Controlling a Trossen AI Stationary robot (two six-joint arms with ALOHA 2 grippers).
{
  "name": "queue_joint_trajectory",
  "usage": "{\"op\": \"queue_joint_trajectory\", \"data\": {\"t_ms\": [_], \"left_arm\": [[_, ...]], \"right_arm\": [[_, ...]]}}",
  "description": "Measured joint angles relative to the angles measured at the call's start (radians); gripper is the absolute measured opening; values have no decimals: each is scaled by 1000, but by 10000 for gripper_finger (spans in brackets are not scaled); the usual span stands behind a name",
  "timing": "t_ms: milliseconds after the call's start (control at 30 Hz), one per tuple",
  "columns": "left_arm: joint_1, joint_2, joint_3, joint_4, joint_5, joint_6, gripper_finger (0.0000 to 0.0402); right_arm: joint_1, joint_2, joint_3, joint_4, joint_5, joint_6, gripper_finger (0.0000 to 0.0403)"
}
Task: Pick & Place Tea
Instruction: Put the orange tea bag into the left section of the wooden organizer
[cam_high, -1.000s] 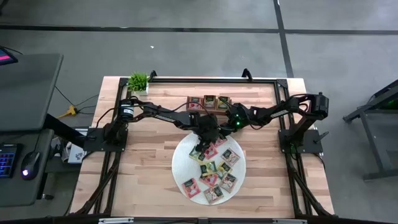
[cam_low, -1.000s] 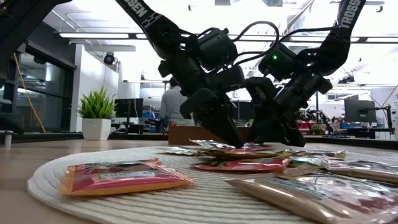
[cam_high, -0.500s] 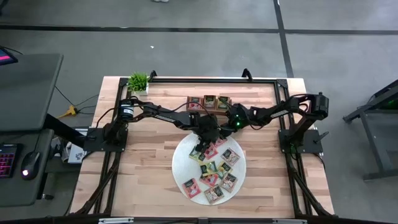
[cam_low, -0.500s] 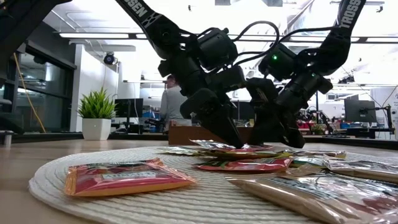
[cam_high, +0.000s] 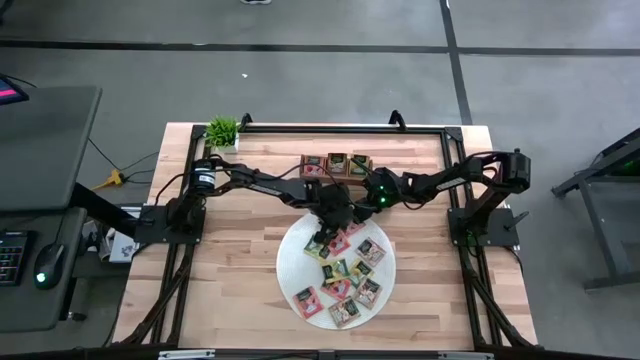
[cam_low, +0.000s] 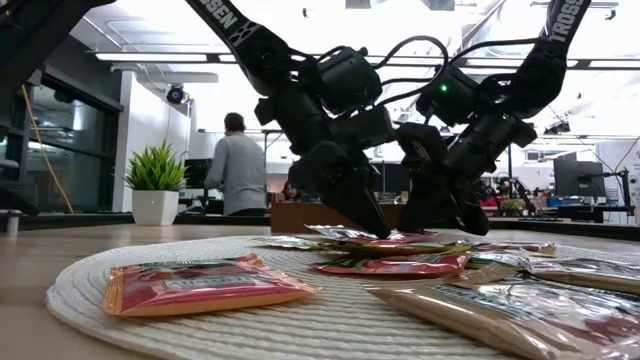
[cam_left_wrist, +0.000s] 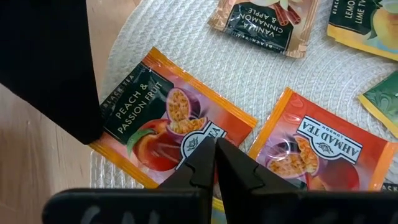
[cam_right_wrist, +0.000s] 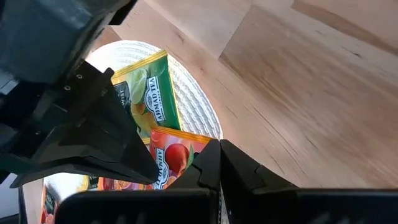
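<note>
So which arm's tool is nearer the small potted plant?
Left. The left tool is at the mat's back edge, on the potted plant's side; the right tool sits just beyond it, farther away.

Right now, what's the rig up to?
Sorting tea. Both arms are down at the far edge of the white mat, where packets lie scattered. The left gripper is shut on the peach and passion fruit packet. The right gripper is shut at a red packet. Some packets already sit in the wooden tray.
</note>
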Motion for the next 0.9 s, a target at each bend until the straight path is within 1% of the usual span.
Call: {"op": "queue_joint_trajectory", "data": {"t_ms": [200,467,633,767,900], "left_arm": [[0,-9,17,-77,-5,16,19],[7,-9,55,-183,-17,105,19],[5,-34,60,-268,-58,231,19],[3,-57,60,-302,-96,341,19],[19,-101,60,-311,-107,421,19]], "right_arm": [[0,0,0,22,3,-4,0],[-23,-1,0,29,-22,-24,0],[-32,-2,-1,43,-49,-51,0],[-34,-2,-1,73,-58,-69,0],[-26,-2,-1,51,-67,-93,0]]}}
